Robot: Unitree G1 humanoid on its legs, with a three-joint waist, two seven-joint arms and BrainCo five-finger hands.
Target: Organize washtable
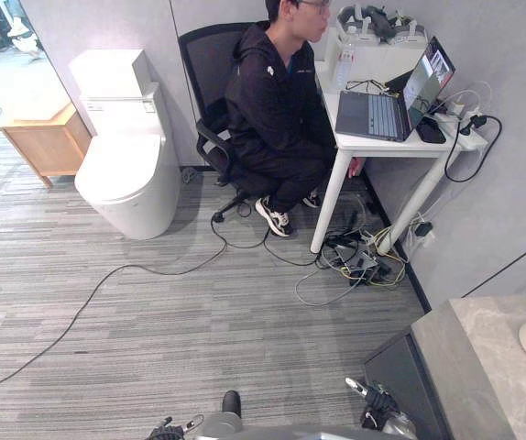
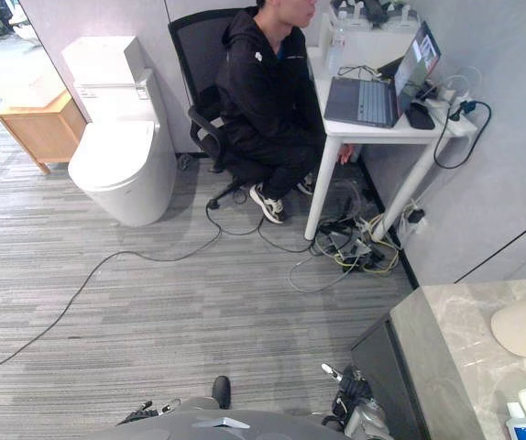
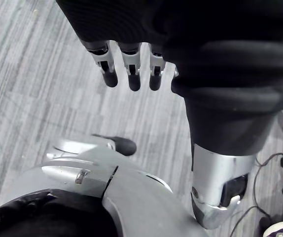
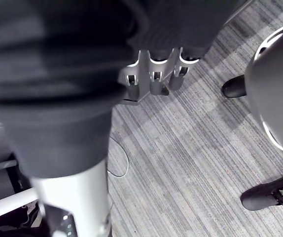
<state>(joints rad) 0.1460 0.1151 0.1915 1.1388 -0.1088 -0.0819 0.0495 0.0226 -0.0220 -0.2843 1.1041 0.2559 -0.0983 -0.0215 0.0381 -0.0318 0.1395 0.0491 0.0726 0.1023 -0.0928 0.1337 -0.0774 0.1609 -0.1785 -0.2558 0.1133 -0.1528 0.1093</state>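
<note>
Washtable near slack, empty right robot hand, apart.

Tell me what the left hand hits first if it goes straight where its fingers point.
Most likely the grey carpet; the left hand holds nothing and its relaxed fingers aim at the floor, though depth is unclear.

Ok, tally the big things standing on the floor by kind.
Toilet: 1
Office chair: 1
White desk: 1
Wooden cabinet: 1
Marble washtable: 1
Total: 5
</note>
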